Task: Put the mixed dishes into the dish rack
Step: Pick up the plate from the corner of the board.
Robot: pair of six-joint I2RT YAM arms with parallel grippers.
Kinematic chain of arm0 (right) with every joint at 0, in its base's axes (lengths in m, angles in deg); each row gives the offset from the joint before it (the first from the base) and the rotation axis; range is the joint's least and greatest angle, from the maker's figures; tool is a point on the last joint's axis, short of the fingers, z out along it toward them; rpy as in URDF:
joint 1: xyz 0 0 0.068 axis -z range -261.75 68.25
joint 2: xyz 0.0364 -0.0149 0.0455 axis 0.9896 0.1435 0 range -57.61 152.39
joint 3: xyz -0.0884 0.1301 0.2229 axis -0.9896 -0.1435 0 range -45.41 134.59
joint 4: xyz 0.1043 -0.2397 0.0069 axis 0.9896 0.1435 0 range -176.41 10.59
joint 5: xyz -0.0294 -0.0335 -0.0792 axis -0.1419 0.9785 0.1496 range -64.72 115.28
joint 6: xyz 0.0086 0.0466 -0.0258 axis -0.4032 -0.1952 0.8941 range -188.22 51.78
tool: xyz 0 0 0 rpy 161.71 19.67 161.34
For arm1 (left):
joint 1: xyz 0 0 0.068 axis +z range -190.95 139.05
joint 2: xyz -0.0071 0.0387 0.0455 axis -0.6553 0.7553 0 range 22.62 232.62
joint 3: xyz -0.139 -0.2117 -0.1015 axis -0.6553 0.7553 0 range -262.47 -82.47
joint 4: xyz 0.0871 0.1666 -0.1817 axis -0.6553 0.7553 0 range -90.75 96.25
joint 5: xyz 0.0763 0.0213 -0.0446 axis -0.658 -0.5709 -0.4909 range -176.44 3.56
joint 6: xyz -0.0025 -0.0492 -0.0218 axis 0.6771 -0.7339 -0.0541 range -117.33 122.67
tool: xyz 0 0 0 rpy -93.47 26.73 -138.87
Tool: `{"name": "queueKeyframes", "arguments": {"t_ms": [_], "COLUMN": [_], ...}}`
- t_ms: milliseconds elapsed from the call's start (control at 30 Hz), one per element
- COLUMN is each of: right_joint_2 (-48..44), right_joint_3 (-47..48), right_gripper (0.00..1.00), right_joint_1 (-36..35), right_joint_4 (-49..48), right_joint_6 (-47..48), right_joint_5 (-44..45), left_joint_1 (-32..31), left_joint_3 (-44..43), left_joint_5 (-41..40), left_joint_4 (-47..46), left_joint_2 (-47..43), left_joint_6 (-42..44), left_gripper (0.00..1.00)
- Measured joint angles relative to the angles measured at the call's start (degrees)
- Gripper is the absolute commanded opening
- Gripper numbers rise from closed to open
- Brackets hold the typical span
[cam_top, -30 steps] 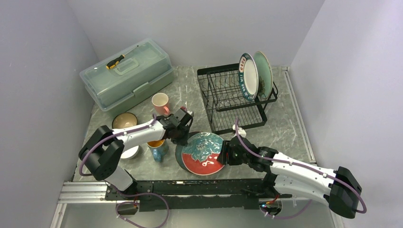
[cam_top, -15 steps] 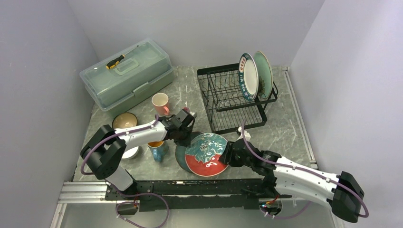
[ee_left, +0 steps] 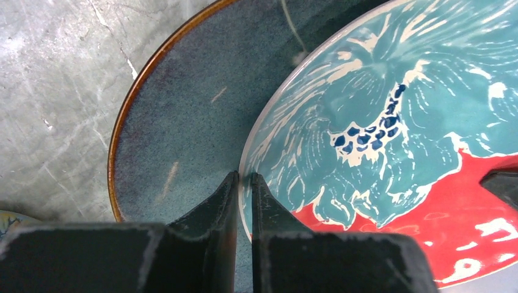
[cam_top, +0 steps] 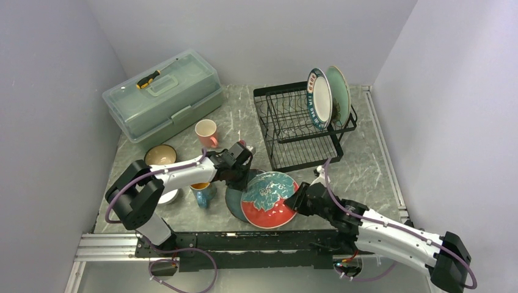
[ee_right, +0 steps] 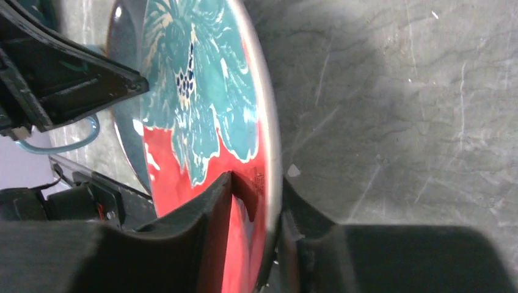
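Note:
The teal-and-red patterned plate point(cam_top: 269, 198) is tilted up over the plain teal plate point(cam_top: 232, 198), which lies flat on the table. My left gripper point(cam_top: 243, 174) is shut on the patterned plate's far left rim; in the left wrist view the rim point(ee_left: 247, 183) runs between the closed fingers point(ee_left: 243, 178), with the teal plate point(ee_left: 183, 104) beneath. My right gripper point(cam_top: 295, 201) is closing on the plate's right rim; in the right wrist view its fingers point(ee_right: 256, 179) straddle the red part point(ee_right: 244, 244). The black dish rack point(cam_top: 293, 131) holds the white dark-rimmed plate point(cam_top: 319, 97) and the pale green plate point(cam_top: 341, 91) upright.
The pink mug point(cam_top: 206, 132), the blue mug point(cam_top: 201, 192), the tan bowl point(cam_top: 160, 155) and the white bowl point(cam_top: 168, 196) stand left of the plates, by my left arm. The green lidded box point(cam_top: 162, 94) with a screwdriver point(cam_top: 149, 78) on it sits at the back left.
The patterned plate has shifted to the right and tilted further off the teal plate. The left gripper moved slightly right with it, the right gripper turning almost in place.

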Motion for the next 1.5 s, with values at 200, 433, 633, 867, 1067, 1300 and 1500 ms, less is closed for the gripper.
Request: {"name": "queueKeyframes", "arguments": {"t_ms": [200,433,633,867,1067,1300,1500], "right_joint_2": [-2.4,-3.8,-4.9,-5.7,-7.4,-6.3,-1.0], "right_joint_3": [0.0,0.0,0.5,3.8,6.3,13.0,23.5], "right_gripper": [0.0,0.0,0.0,0.0,0.0,0.0,0.0], "right_joint_1": [0.2,0.4,0.3,0.3,0.2,0.2,0.0], "right_joint_4": [-1.7,-0.9,0.8,5.1,9.7,17.5,25.7], "right_joint_6": [-2.8,-3.4,-2.5,1.1,3.8,10.8,19.8], "right_joint_5": [0.7,0.9,1.2,2.1,2.5,3.4,2.7], "left_joint_1": [-0.1,-0.3,-0.7,-1.8,-1.8,-1.8,-1.8], "left_joint_3": [0.1,0.1,0.1,0.1,-0.7,-4.9,-6.8], "left_joint_5": [-0.8,-1.0,-1.0,-0.3,-1.2,-2.8,-5.5], "left_joint_4": [1.2,1.0,1.0,1.9,4.4,8.3,13.2], "left_joint_2": [0.3,0.2,0.2,-1.3,-5.7,-11.1,-18.1], "left_joint_6": [0.0,0.0,0.0,-0.5,-0.8,-0.5,0.7], "left_gripper": [0.11,0.12,0.28,0.51,0.61,0.71,0.83]}}
